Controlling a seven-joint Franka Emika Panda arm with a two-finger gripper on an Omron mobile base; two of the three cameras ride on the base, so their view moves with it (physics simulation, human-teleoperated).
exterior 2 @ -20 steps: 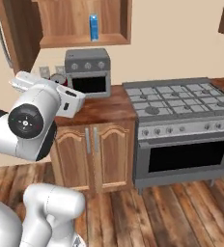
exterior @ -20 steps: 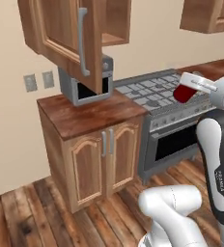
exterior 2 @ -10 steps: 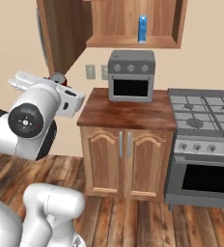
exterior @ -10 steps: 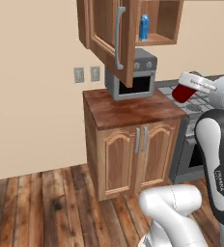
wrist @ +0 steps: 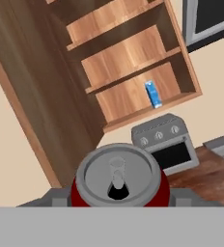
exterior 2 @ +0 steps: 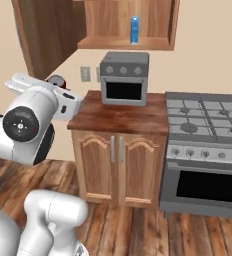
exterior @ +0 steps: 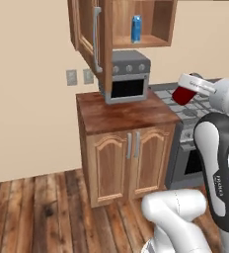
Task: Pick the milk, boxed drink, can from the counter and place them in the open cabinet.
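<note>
Right now your small red cylinder can with the silver top sits clamped between the fingers, carried up in the air, well off the reddish-brown wood-grain bench. You hold it by its sides, pull-tab end facing the hand camera, likely so it can be stood on a shelf without regripping.

Ahead of the fingers and above them, the blue gable-topped milk carton already stands upright on the lowest shelf of the tall light-brown wooden wall cabinet, near its middle. That leaves bare shelf on both sides of it, and two more empty shelves further up in the hand view.

Mind the edges: the cabinet's open door with its long grey bar handle swings out on one side of the opening, and the grey toaster oven sits directly beneath the shelf lip. I judge you should come in above the oven, clear of the door, then set down beside the carton.
</note>
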